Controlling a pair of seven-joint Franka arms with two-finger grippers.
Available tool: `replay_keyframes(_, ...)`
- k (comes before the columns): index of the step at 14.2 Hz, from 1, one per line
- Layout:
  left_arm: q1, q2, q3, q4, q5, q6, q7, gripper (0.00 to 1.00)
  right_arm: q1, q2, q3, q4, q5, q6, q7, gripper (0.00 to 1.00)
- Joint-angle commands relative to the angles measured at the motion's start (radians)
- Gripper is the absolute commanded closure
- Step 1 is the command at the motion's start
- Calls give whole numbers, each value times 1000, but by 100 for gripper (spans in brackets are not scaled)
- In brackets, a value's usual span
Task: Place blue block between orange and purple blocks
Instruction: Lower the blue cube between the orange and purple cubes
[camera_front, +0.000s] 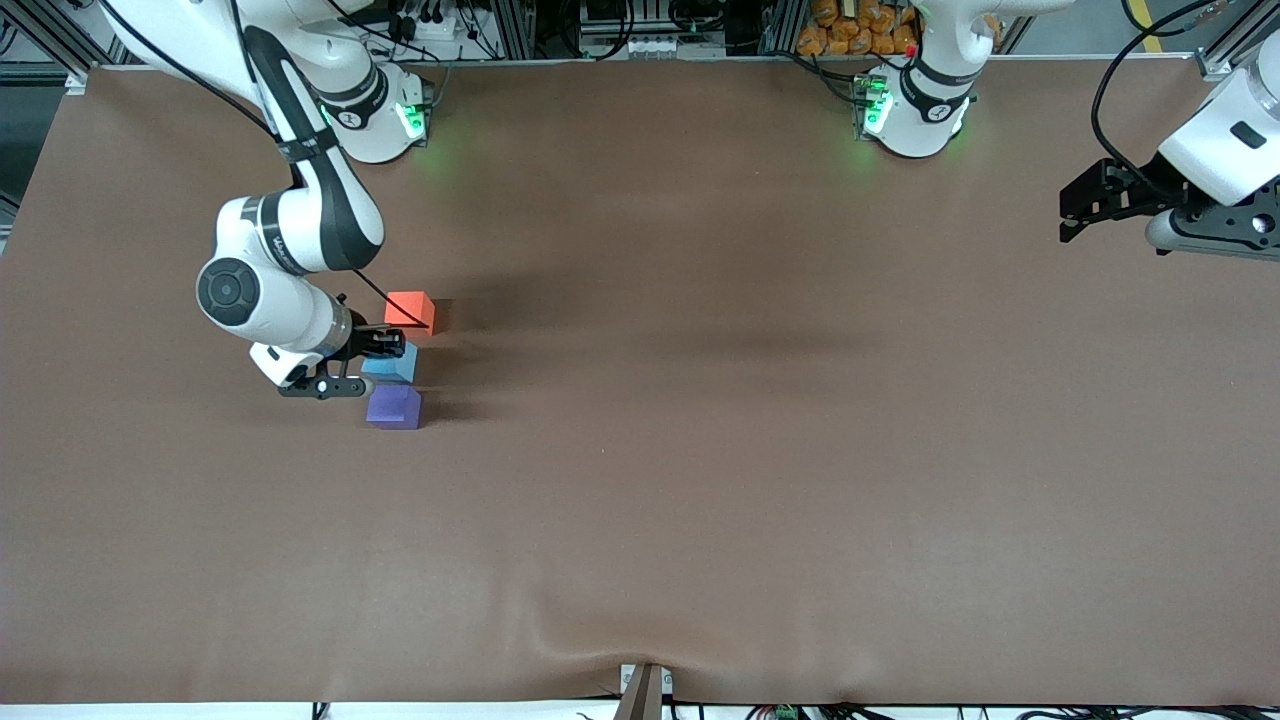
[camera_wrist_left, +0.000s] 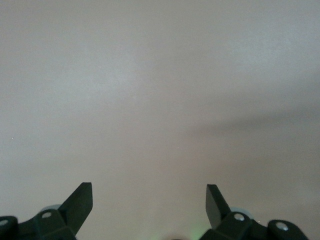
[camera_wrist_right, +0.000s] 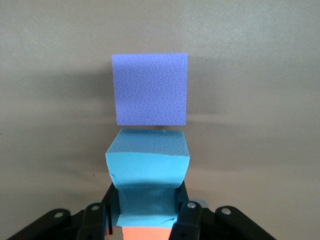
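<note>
Right gripper (camera_wrist_right: 147, 212) pinches the light sky-blue matte cube (camera_front: 393, 364) between the bright orange-red matte cube (camera_front: 409, 309) and violet-purple matte cube (camera_front: 394, 407). Left gripper (camera_wrist_left: 149, 202), fingers spread, waits above the brown table (camera_front: 750, 450).

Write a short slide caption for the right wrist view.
Right gripper squeezes the blue block between purple block and orange block.
</note>
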Motion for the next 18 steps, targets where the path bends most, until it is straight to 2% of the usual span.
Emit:
replay_keyframes(1, 8, 8, -9, 19, 0, -15, -38, 0, -18, 7, 14, -20, -13, 34, -14, 100)
replay_keyframes(6, 8, 8, -8, 19, 0, -23, -84, 0, -9, 43, 15, -54, -13, 111, -14, 100)
replay_keyframes(11, 8, 5, -9, 19, 0, -55, -96, 0, -7, 61, 17, -59, -13, 129, -14, 100)
replay_keyframes(12, 8, 3, -9, 21, 0, -59, -96, 0, -9, 64, 17, -57, -13, 128, -14, 87)
replay_keyframes(13, 8, 3, -9, 21, 0, -59, -95, 0, -10, 69, 17, -54, -13, 123, -13, 39)
replay_keyframes(14, 8, 3, -9, 21, 0, -59, -95, 0, -18, 67, 17, -47, -12, 117, -14, 0)
replay_keyframes(16, 10, 3, -9, 21, 0, -59, -95, 0, -19, 50, 17, -12, -12, 62, -17, 0)
replay_keyframes(18, 12, 3, -9, 21, 0, -59, -95, 0, -23, 40, 15, 108, 0, -120, -10, 0)
